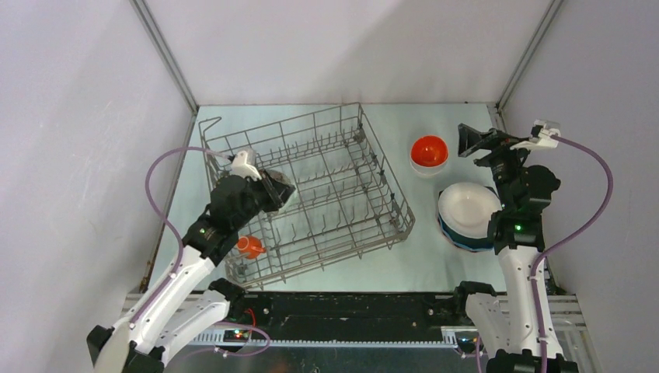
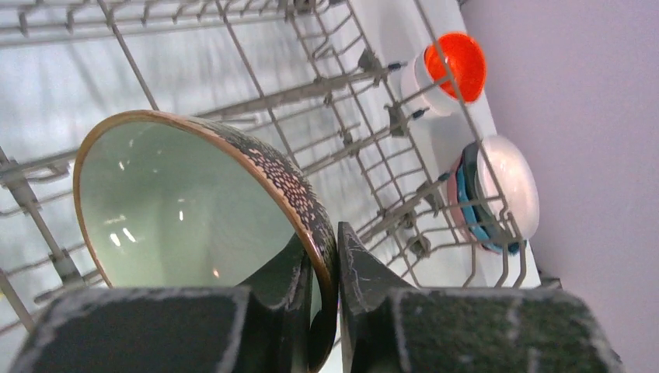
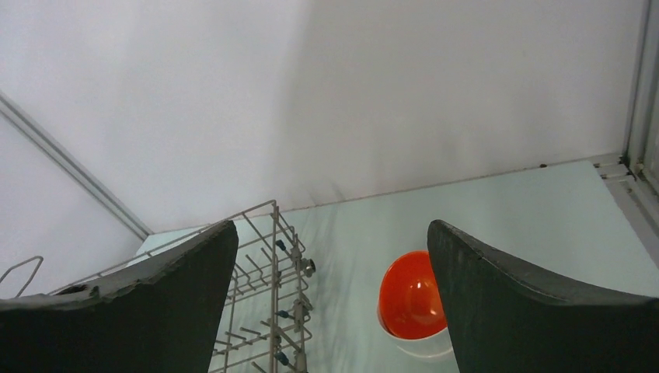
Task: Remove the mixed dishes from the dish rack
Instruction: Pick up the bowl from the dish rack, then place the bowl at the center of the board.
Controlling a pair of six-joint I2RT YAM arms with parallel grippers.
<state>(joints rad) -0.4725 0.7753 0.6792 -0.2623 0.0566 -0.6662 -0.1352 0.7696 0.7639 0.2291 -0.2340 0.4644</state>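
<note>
**Left gripper pinches green bowl above the rack**

The left gripper (image 2: 326,256) is closed on the rim of the pale green bowl (image 2: 179,202), one finger inside and one on its dark speckled outside. The bowl is held tilted above the left side of the dish rack (image 1: 280,122), which sits skewed on the left half of the table (image 1: 435,256). A small orange mug (image 1: 249,247) lies in the rack's near-left corner.

The right gripper (image 3: 332,225) hangs spread wide and empty above the table's far-right corner. Near it, an orange bowl (image 1: 428,149) is nested in a white bowl (image 1: 429,165). A stack of plates (image 1: 468,210), with a white one on top, rests by the right edge.
</note>
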